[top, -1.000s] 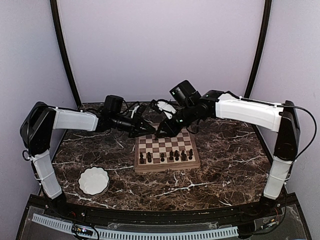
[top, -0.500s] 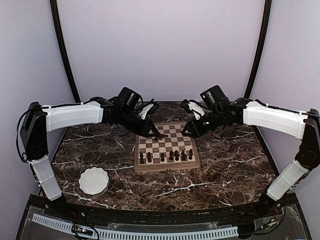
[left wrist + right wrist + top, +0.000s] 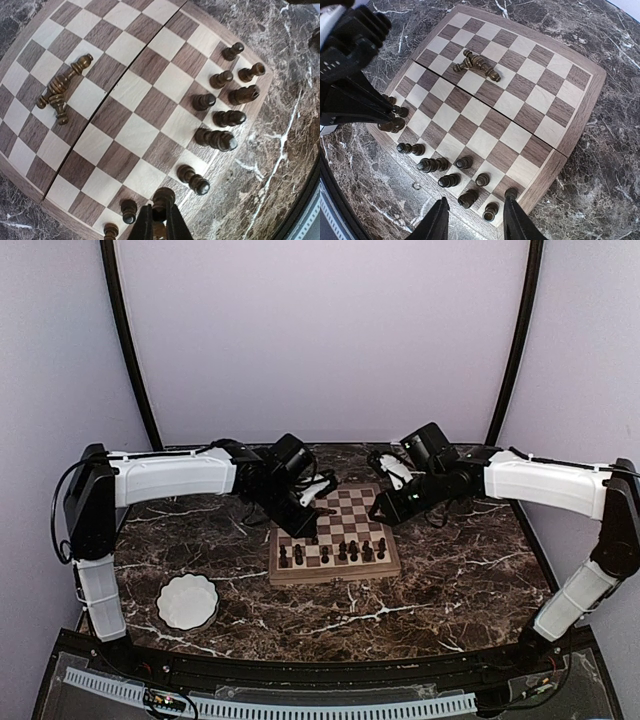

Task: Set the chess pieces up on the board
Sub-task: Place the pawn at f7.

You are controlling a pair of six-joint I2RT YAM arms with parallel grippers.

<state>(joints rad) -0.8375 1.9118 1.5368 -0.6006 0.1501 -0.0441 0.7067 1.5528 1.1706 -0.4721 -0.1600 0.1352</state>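
Jaws of the left gripper (image 3: 159, 227) clench one chess piece (image 3: 163, 199) above the near-left part of the board (image 3: 145, 107); the right gripper (image 3: 474, 222) stands released, empty. On its far half lie toppled pieces (image 3: 60, 95) (judged light, rigid, smooth, prone to rolling): grasp each at the stem.

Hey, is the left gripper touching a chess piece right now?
Touching. The left wrist view shows the left gripper shut on a dark chess piece above the board, with no gap on either side of it.
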